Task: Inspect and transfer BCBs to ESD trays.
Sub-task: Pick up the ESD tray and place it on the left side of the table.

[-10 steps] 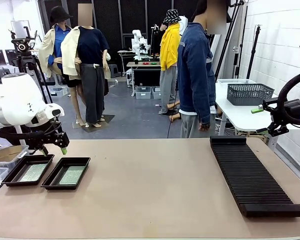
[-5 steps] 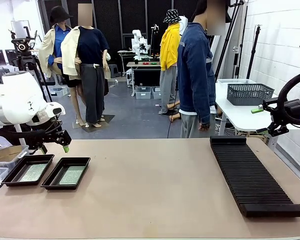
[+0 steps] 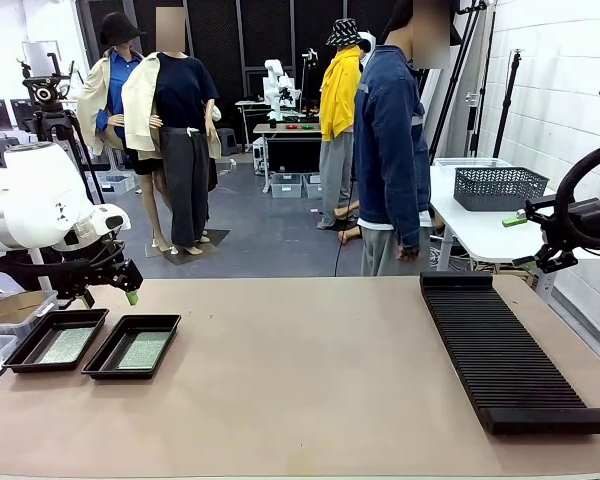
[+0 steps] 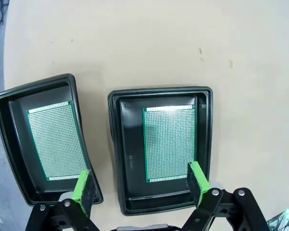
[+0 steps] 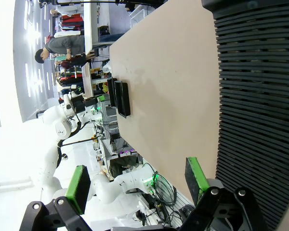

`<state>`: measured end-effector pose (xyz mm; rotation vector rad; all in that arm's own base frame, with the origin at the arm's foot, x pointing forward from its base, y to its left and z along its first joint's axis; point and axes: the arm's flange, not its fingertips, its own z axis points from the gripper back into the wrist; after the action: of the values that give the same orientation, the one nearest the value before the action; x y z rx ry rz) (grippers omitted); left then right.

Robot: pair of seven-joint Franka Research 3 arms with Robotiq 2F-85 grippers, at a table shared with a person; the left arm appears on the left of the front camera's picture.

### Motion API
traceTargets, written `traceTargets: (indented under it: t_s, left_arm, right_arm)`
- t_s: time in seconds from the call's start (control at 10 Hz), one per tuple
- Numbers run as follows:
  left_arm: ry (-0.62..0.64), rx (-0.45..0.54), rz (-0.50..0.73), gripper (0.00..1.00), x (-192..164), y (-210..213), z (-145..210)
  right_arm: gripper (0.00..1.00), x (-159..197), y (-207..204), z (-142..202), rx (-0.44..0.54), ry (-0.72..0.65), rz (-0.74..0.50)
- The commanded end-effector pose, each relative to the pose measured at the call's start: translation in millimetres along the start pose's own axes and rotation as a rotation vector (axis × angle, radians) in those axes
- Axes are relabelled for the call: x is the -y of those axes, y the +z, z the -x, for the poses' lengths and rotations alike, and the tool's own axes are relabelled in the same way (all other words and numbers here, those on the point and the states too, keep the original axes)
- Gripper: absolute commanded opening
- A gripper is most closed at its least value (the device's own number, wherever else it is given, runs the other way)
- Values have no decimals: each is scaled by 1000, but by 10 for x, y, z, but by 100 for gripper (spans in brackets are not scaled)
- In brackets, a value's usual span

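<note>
Trays: two ESD trays, side by side at the far left of the surface (image 3: 310, 400); the left tray (image 3: 56, 340) sits just beside the right tray (image 3: 132, 347), apart by a narrow gap
Boards: two BCBs, one lying flat on the floor of each tray; board in left tray (image 4: 57, 140), board in right tray (image 4: 169, 143)
Rack: one long black ribbed rack (image 3: 505, 350) on the right side of the surface, its slots bare
Left gripper: left gripper (image 3: 108, 296) hangs above the trays' far edge, fingers spread apart, nothing between them
Right gripper: right gripper (image 3: 529, 238) held off the far right edge, above the rack's far end; fingers released and bare
Person: one person (image 3: 392, 140) in a denim jacket stands at the far side, near the rack's end
Basket: one dark mesh basket (image 3: 498, 187) on a white table behind
Left wrist view: looks straight down, showing the fine grid of both boards and the green pads (image 4: 198, 180) over the trays' near rims
Right wrist view: rolled sideways; rack ribs up close, both trays small at the far end of the surface, own gripper (image 5: 137, 185) wide apart
</note>
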<state>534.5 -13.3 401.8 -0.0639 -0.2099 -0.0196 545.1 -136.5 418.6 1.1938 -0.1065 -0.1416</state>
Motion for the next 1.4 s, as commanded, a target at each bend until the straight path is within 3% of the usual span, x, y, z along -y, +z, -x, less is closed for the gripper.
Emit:
traceTargets:
  t_s: [0.0,1.0,1.3]
  left_arm:
    - [-4,3,0,100,-14,22,5]
    - [0,0,0,100,0,0,0]
    - [51,-3,121,100,-138,319,14]
  right_arm:
    - [100,-4,1,-21,-8,11,-6]
    - [100,-4,1,-21,-8,11,-6]
    - [100,-4,1,-21,-8,11,-6]
